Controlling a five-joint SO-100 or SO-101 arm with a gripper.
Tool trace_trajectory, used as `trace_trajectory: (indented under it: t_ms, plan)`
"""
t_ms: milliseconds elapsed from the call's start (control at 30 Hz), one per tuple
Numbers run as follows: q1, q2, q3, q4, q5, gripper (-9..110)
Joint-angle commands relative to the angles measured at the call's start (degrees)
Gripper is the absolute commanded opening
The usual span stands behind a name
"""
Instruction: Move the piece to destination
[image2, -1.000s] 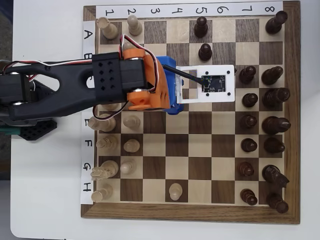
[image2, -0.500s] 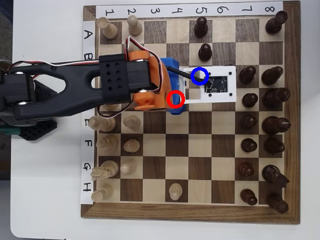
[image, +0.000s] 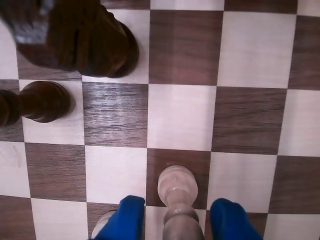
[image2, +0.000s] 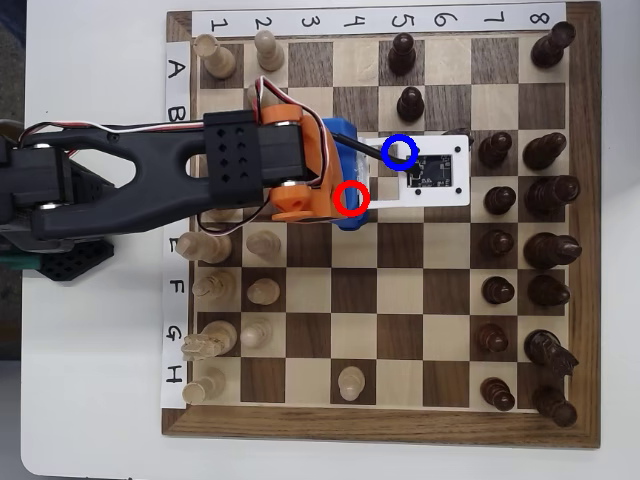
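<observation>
Change: in the overhead view the arm (image2: 150, 180) has hardly moved across the board since a second ago, and the red and blue rings still show.
Pincer: in the wrist view the gripper (image: 175, 220) has its two blue fingers (image: 125, 217) standing either side of the pawn's stem with a sliver of board showing on each side; I judge it open, or at most loosely closing, not clamped.
Pawn: the pale pawn (image: 176, 192) stands upright between the fingers, its round base on a dark square at the bottom of the wrist view; in the overhead view it is hidden under the arm, near the red ring (image2: 351, 198).
Why so: the fingers straddle the narrow stem below the head, which should keep the piece from slipping on a lift.
Destination: the blue ring (image2: 400, 151) sits just beyond the red one, over the white camera plate (image2: 440, 190).
Neighbours: dark pieces (image: 75, 37) stand up and left in the wrist view, well apart from the pawn.
Board: the chessboard (image2: 300, 425) lies flat on a white table.
</observation>
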Motion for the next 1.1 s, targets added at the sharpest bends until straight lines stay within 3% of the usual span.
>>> trace_trajectory:
  t_ms: [0,833,1067]
  plan:
    - [1.8,0.8,0.0,-3.1,29.4,18]
    - [3.8,0.4,1.0,-2.0,29.4,0]
    - [4.5,0.8,0.3,-2.2,29.3,0]
